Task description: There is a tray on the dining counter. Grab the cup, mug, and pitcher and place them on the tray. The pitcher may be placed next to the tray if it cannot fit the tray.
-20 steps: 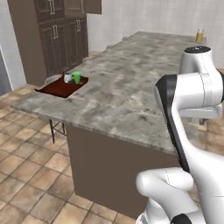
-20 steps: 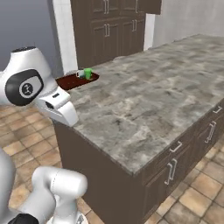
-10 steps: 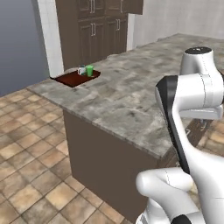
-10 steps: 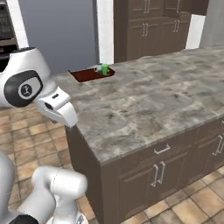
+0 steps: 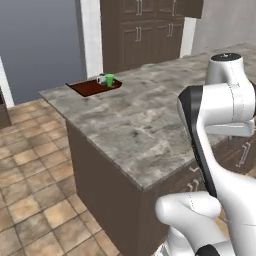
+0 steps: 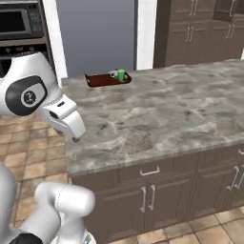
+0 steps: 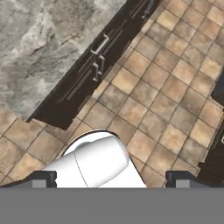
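Two dark fingertips of the gripper rise far apart at the bottom of the hand view, one at 7 o'clock and one at 5 o'clock, jaws spread wide with nothing between them but a rounded white part of the arm and tan floor tiles below. From the right base view the hand hangs off the near left corner of the dining counter, over the floor, touching nothing. In the hand view a corner of that grey marbled top fills the 10 to 11 o'clock region, with its dark brown cabinet fronts and pale bar handles running diagonally toward 1 o'clock. Well apart from the hand, at the far end of the counter, lies the dark red-brown tray, sitting at about 11 o'clock in the left base view and at 12 o'clock in the right base view. On the tray's right end stands the bright green cup, upright, and just beside it to the left is the mug, too small to tell whether the two touch. Behind the counter stand tall dark wall cabinets, and a built-in oven shows at 10 o'clock in the right base view.
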